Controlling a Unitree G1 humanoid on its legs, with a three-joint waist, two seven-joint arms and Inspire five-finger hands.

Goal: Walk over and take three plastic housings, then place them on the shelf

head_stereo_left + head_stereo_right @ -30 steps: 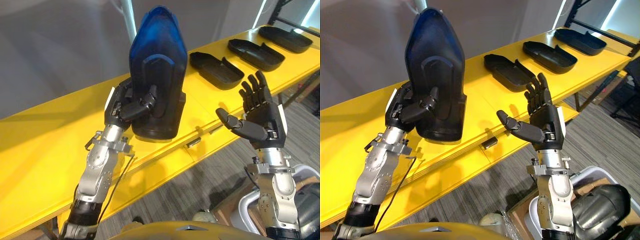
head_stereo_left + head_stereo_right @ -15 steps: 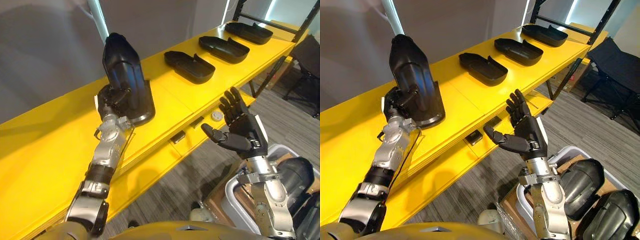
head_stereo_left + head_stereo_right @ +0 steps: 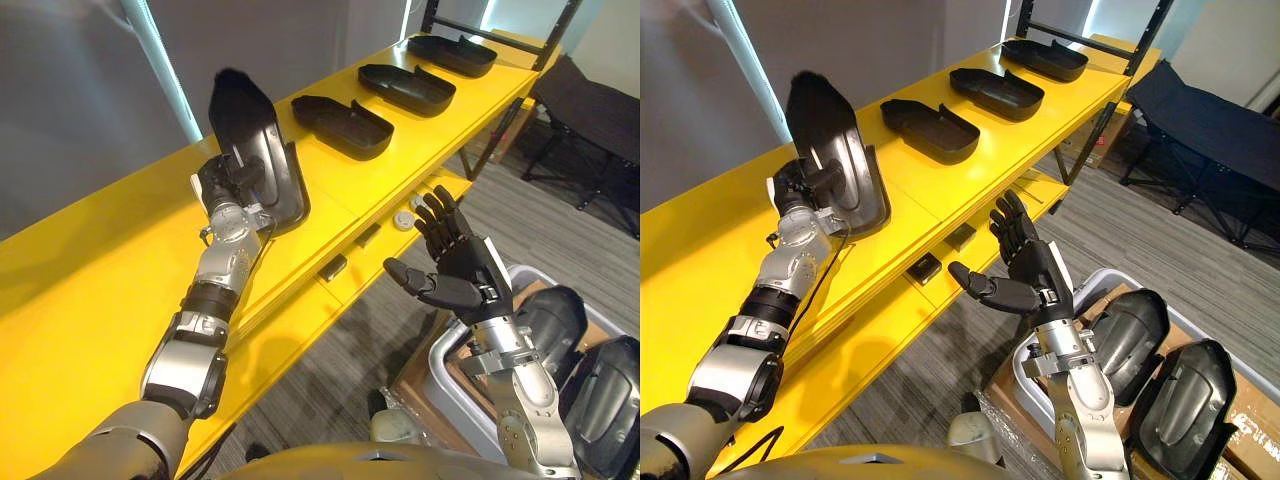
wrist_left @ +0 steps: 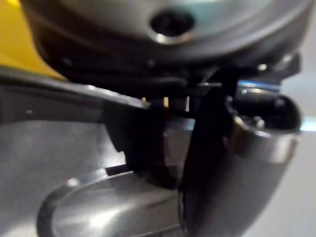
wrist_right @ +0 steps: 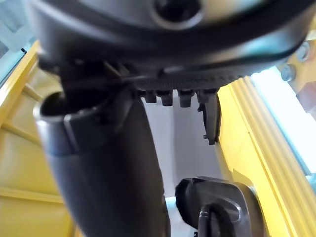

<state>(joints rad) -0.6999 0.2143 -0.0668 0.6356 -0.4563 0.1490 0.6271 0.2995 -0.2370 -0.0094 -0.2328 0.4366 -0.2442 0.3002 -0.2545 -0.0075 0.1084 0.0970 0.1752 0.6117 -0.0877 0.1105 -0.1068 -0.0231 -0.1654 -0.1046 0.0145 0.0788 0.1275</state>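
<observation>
My left hand (image 3: 226,186) is shut on a black plastic housing (image 3: 250,150), held nearly upright with its hollow side facing me. The housing's lower end is down at the top of the yellow shelf (image 3: 100,290); I cannot tell whether it touches. In the left wrist view the housing's grey inner face (image 4: 74,187) lies right past the hand. My right hand (image 3: 460,275) hangs open in the air in front of the shelf's edge, holding nothing. Three more black housings (image 3: 342,125) (image 3: 407,88) (image 3: 450,53) lie in a row farther along the shelf.
A white bin (image 3: 445,350) on the floor at the lower right holds more dark housings (image 3: 1120,340) (image 3: 1180,405). A black shelf post (image 3: 1130,75) stands at the shelf's far end, with a dark folding cot (image 3: 1200,110) beyond it. A lower yellow ledge (image 3: 940,270) carries small parts.
The left arm has stretched out, carrying the housing away from the camera and down toward the shelf top. The view has shifted, bringing more of the bin into sight. The right hand stays open.
</observation>
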